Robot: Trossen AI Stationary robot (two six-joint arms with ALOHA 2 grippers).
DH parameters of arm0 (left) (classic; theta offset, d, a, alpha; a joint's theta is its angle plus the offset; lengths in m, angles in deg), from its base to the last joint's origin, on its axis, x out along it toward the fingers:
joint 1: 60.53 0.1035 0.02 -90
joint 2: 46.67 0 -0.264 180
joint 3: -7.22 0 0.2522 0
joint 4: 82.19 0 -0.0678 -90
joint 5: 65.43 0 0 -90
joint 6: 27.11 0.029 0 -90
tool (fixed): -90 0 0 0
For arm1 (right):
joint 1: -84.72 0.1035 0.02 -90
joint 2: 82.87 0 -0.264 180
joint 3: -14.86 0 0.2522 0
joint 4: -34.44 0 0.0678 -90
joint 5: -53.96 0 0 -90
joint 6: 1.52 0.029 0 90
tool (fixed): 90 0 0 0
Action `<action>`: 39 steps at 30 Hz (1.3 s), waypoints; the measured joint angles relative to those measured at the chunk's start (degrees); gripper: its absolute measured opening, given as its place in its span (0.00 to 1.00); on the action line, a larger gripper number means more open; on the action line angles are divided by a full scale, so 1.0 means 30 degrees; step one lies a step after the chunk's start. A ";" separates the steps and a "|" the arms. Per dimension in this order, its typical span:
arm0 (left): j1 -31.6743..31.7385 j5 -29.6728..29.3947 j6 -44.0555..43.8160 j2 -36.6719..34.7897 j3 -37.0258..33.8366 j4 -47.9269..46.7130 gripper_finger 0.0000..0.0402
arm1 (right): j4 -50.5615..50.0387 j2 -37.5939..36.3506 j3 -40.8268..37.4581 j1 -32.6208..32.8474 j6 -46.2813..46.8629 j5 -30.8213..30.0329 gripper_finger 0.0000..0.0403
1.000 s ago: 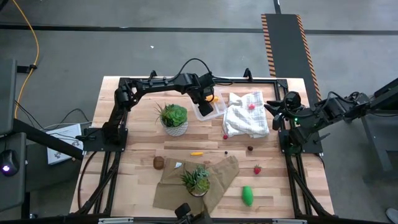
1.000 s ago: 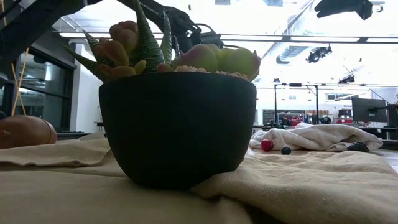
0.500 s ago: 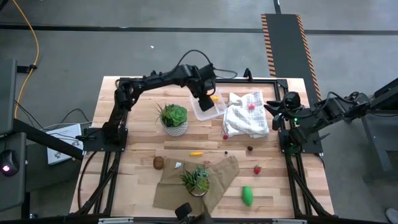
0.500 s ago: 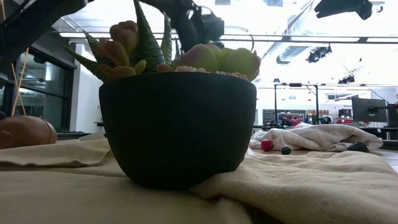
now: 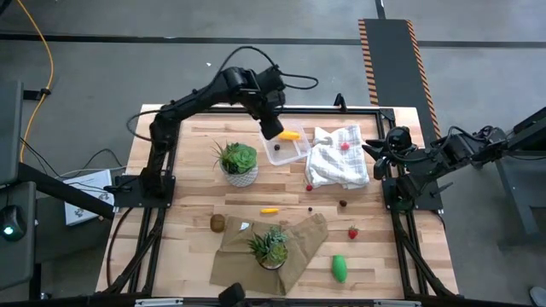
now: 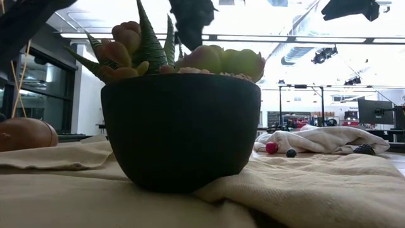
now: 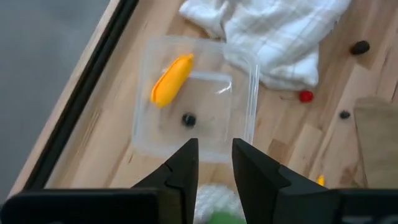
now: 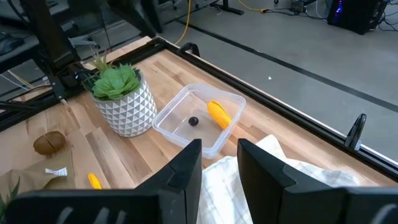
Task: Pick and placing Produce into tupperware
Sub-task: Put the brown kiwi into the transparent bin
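The clear tupperware stands near the table's far edge, its base on the wood. A yellow oblong piece and a tiny dark one lie inside. My left gripper hovers above the tupperware's far-left corner, open by a narrow gap and empty. My right gripper waits at the table's right edge, also narrowly open. On the table lie a second yellow piece, the brown ball, red berries, the green piece and tiny dark ones.
A white cloth lies right of the tupperware with a red berry on it. A plant in a white pot stands to the tupperware's left. A dark-potted plant sits on a brown cloth near the near edge.
My left gripper has risen from low over the tupperware, drifting slightly toward the table's far-left, and the whole arm has lifted. The tupperware, earlier partly covered by the gripper, now shows more fully in the high view.
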 joint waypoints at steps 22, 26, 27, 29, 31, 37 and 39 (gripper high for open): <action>-0.2346 -0.6567 -0.6237 -0.7842 -0.2552 -0.3037 0.21 | -0.0153 -0.0015 0.0000 0.0000 -0.0718 0.1290 0.23; -0.3303 -0.7173 -0.7871 -0.9630 -0.4683 -0.3037 0.21 | -0.0153 -0.0015 0.0000 0.0000 -0.0711 0.1600 0.23; -0.3618 -0.7348 -0.8357 -1.0078 -0.5383 -0.3029 0.21 | -0.0153 -0.0015 0.0000 0.0000 -0.0703 0.1675 0.23; -0.4376 -0.7782 -0.9489 -1.0989 -0.6729 -0.3023 0.21 | -0.0146 -0.0015 0.0000 0.0000 -0.0681 0.1801 0.23; -0.5255 -0.8276 -1.1016 -1.1916 -0.8163 -0.3054 0.21 | -0.0146 -0.0015 0.0000 -0.0002 -0.0660 0.1958 0.23; -0.8157 -0.8664 -1.6493 -1.4120 -1.1907 -0.3066 0.21 | -0.0146 -0.0015 0.0000 0.0000 -0.0656 0.2467 0.23; -0.9111 -0.8664 -1.8580 -1.4593 -1.2779 -0.3050 0.21 | -0.0146 -0.0015 0.0000 0.0000 -0.0652 0.2514 0.23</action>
